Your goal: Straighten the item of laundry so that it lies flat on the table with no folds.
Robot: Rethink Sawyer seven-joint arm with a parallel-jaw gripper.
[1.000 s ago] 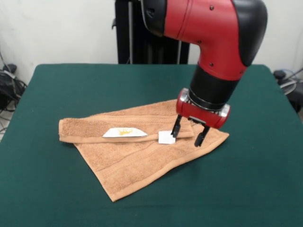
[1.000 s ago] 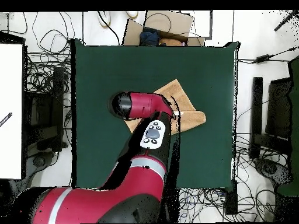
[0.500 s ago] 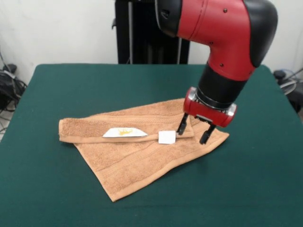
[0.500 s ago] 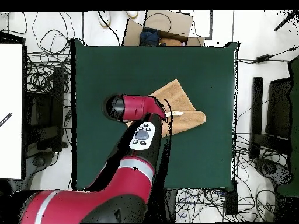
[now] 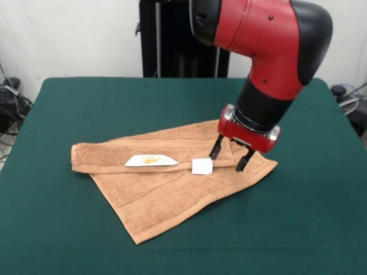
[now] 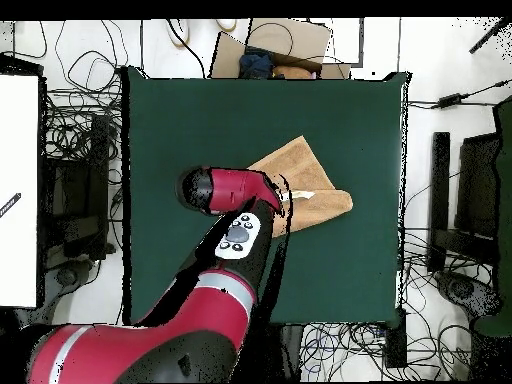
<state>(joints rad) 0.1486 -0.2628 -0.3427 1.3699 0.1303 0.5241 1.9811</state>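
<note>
The orange-tan towel (image 5: 172,180) lies on the dark green table (image 5: 86,109), with its far edge folded over into a long band that carries a white tag (image 5: 151,160) and a smaller white tag (image 5: 202,166). My gripper (image 5: 229,161) is open, its two black fingers straddling the right end of the folded band, tips at or just above the cloth. In the overhead view the towel (image 6: 305,180) shows right of the arm, and the arm hides my gripper.
The robot's black pedestal (image 5: 172,51) stands behind the table's far edge. Cables (image 6: 80,140) and equipment lie on the floor around the table. A cardboard box (image 6: 275,50) sits beyond one table edge in the overhead view.
My gripper shifted right along the folded band, then came back slightly left. It stayed open. The towel has not moved.
</note>
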